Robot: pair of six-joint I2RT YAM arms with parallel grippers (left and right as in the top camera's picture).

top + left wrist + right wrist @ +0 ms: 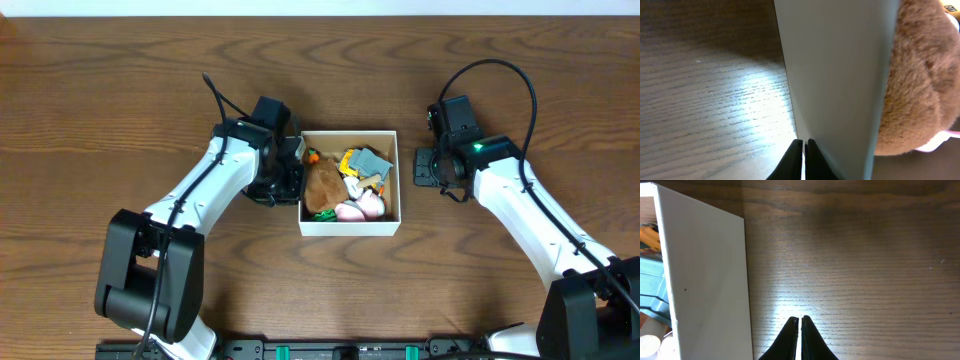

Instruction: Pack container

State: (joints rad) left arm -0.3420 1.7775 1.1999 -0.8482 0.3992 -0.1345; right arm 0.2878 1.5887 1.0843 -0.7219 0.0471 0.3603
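My left gripper [804, 144], clenched empty, is just beside the container [349, 226]. My right gripper [799, 319], clenched empty too, hangs beyond its opposite wall, over the dark wooden table [110, 90].

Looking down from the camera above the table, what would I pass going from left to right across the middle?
left gripper → container, holding a brown plush toy and then a grey-and-yellow item → right gripper, all on the wooden table.
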